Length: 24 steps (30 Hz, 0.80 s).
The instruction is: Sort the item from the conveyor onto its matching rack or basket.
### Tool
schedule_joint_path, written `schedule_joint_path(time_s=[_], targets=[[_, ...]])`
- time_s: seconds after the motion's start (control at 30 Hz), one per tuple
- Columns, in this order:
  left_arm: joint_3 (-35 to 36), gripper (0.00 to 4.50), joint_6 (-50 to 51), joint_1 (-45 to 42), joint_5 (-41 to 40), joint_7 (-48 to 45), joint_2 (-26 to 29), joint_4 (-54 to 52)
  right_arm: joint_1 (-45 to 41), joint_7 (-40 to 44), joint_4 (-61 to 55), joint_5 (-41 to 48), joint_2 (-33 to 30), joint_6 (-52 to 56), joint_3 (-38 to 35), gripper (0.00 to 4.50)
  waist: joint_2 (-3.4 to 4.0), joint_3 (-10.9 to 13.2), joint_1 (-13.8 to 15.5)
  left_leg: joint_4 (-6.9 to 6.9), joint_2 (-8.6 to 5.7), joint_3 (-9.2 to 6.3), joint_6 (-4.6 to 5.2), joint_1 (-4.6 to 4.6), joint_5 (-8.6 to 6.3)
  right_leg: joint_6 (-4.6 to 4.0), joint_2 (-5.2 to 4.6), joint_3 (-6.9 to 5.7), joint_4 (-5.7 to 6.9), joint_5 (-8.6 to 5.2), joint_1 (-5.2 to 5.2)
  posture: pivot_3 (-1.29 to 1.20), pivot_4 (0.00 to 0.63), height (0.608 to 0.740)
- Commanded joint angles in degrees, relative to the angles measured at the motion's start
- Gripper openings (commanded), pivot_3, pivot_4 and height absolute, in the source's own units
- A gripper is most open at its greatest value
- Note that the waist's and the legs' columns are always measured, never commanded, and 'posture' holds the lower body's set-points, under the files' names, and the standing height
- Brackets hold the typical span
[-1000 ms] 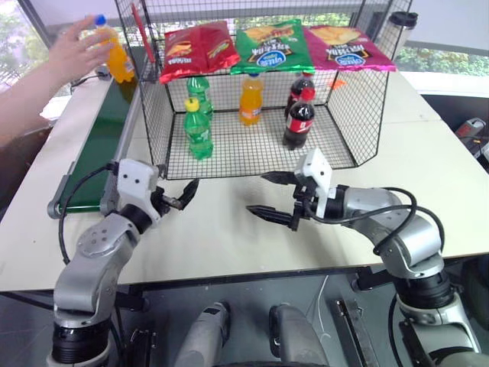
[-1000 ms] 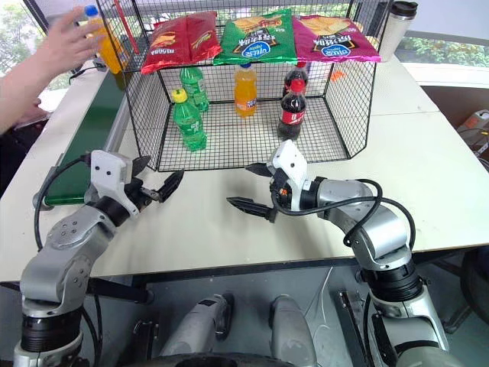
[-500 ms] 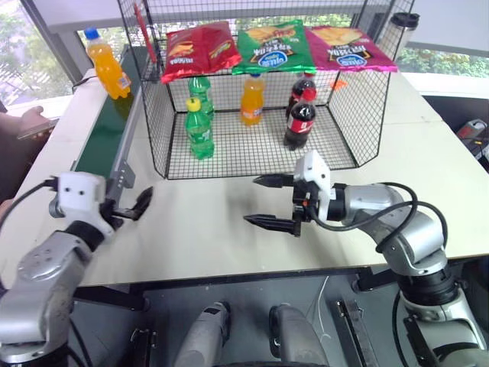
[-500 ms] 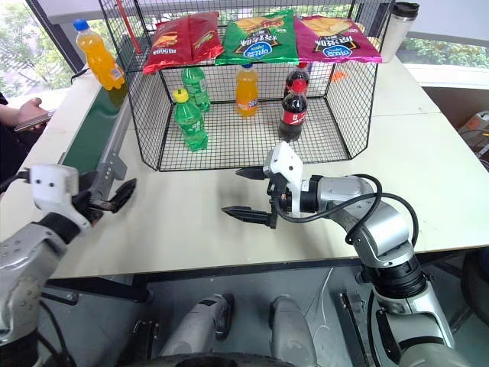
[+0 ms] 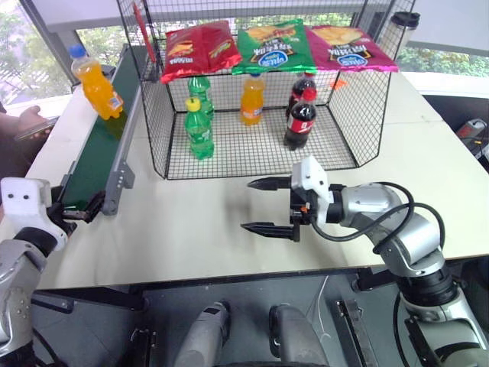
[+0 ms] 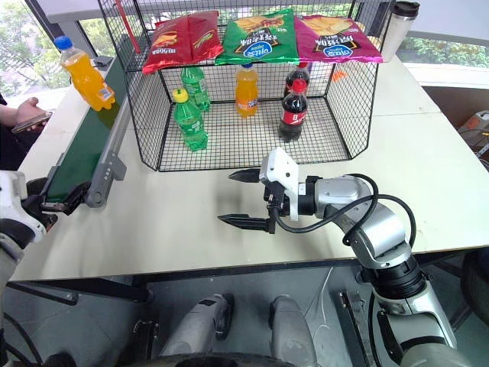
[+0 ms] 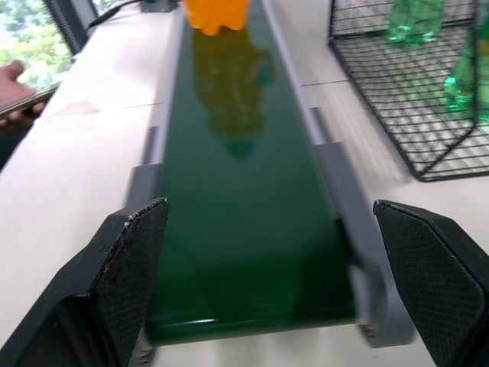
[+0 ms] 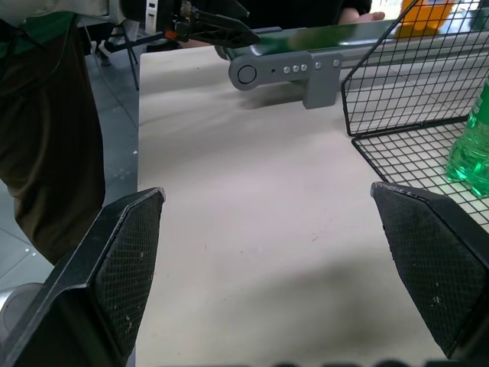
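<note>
The item, an orange soda bottle with a blue cap (image 5: 95, 84), stands upright on the far part of the conveyor (image 5: 93, 157), a dark green belt along the table's left side. My left gripper (image 5: 82, 212) is open at the belt's near end, well short of the bottle; its wrist view looks up the belt (image 7: 244, 191) to the bottle's base (image 7: 216, 11). My right gripper (image 5: 248, 205) is open and empty, pointing left over the table in front of the black wire cage (image 5: 153, 115).
Red, green and pink chip bags (image 5: 271, 46) lie on the cage's mesh top. Inside stand green soda bottles (image 5: 199, 126), a blue-capped orange bottle (image 5: 251, 98) and cola bottles (image 5: 299, 115). A person's hand (image 5: 30, 121) rests at the far left. A tumbler (image 5: 401, 27) stands back right.
The person's hand let go of the bottle on the belt and withdrew; the bottle has ridden nearer. My left gripper swung left to the conveyor's near end. The right gripper hardly moved.
</note>
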Motion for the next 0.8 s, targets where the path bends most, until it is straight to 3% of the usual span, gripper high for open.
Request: schedule_joint_path(time_s=[0.03, 0.8], targets=[[1.6, 4.5, -2.1, -1.9, 0.2, 1.0, 1.1, 0.7, -0.8, 0.2, -1.7, 0.1, 0.0, -1.5, -0.2, 4.47, 0.0, 0.0, 0.0, 0.0, 0.0, 0.0, 0.0, 0.0, 0.0, 0.0, 0.0, 0.0, -0.02, 0.0, 0.01, 0.0, 0.15, 0.739], [-1.7, 4.5, -5.0, -5.3, 2.9, 3.9, 0.7, 3.5, 2.3, 0.2, -0.7, -2.4, -0.2, -4.7, 0.5, 4.47, 0.0, 0.0, 0.0, -0.06, 0.0, 0.0, 0.03, -0.02, -0.01, -0.11, 0.01, -0.01, -0.1, 0.1, -0.01, 0.0, 0.15, 0.739]])
